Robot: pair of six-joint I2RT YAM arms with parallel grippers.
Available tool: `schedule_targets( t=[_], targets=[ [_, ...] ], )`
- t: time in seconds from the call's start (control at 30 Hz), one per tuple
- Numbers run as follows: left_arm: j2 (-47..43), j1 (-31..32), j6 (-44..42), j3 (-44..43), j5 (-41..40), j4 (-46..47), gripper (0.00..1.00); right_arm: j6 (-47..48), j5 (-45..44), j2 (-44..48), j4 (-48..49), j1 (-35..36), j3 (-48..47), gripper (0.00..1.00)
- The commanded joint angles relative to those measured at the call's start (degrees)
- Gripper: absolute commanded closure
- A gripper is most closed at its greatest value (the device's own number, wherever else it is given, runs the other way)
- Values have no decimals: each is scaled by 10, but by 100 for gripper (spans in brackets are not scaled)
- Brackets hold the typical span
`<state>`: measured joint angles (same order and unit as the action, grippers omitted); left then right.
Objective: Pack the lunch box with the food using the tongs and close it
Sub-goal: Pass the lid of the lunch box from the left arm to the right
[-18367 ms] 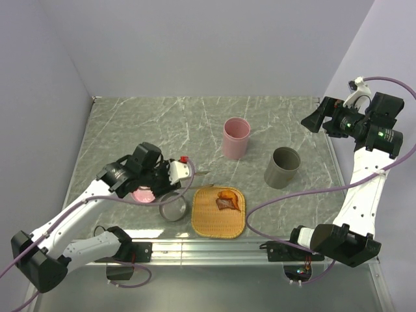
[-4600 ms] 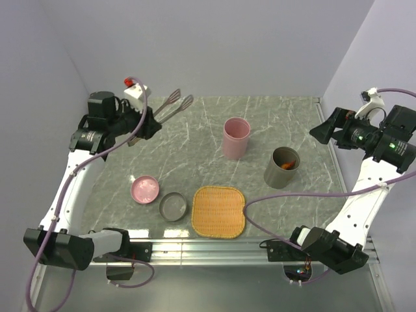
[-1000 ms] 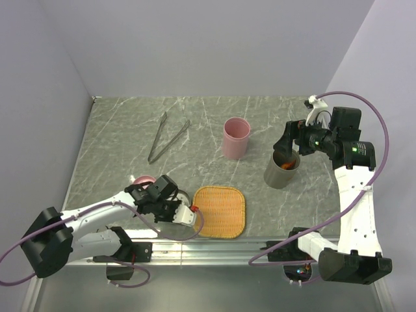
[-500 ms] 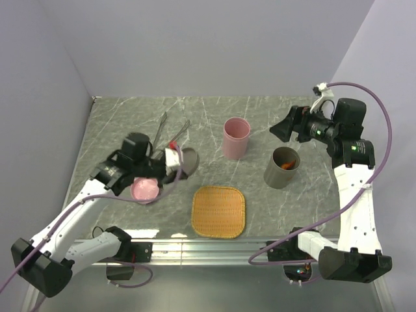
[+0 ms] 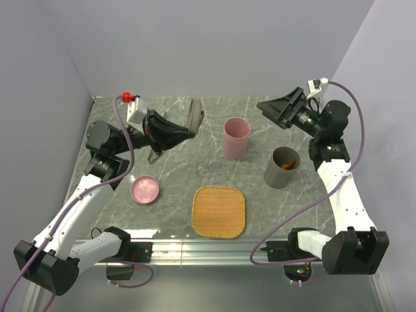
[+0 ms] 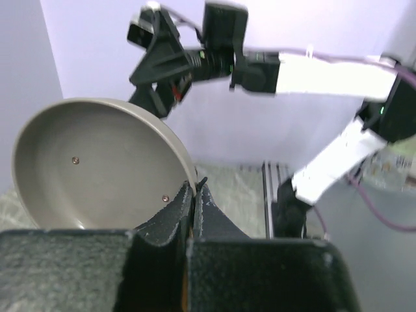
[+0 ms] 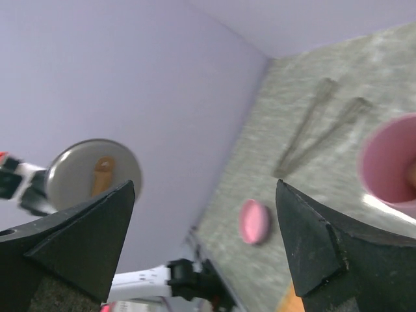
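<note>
Left end effector [image 6: 193,192] is pinching the rim of the shallow grey dish [image 6: 97,172], with the fingers pressed tight on either side of the edge. It's holding the dish up in the air over the back left of the tabletop [image 5: 175,188]. The dish is standing nearly on edge, hollow side facing the left wrist cam.

Right end effector [image 5: 266,110] is hanging high up at the back right. Its fingers are spread wide with nothing between them, and it's pointing across toward the left arm.

On the tabletop:
- The tall grey cup [image 5: 283,168] is standing upright on the right with some orange food [image 5: 290,163] sitting inside it.
- The tall pink cup [image 5: 235,138] is standing to its left and a bit further back, not touching it.
- The shallow pink dish [image 5: 145,190] is lying flat on the left.
- The woven tray [image 5: 220,211] is sitting near the front middle.
- The tongs [image 7: 318,123] are lying at the back left with their arms splayed. The right wrist cam is showing them clearly, but from the top view the raised left arm is hiding most of them.
</note>
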<state>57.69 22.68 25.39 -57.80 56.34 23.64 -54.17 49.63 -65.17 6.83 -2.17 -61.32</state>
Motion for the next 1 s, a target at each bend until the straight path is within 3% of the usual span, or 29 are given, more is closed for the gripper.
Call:
schedule_targets(
  t=[0.0, 0.23, 0.53, 0.97],
  targets=[
    [22, -2, 126, -25, -50, 156, 99, -104, -22, -8, 125, 38, -41, 5],
    [63, 7, 160, -31, -115, 194, 100, -169, -61, -59, 154, 113, -74, 20],
    [86, 16, 148, -37, -122, 194, 100, -218, -69, -113, 212, 189, -81, 35],
    [101, 31, 130, -35, -108, 184, 100, -248, -72, -141, 239, 262, -71, 36]
  ],
)
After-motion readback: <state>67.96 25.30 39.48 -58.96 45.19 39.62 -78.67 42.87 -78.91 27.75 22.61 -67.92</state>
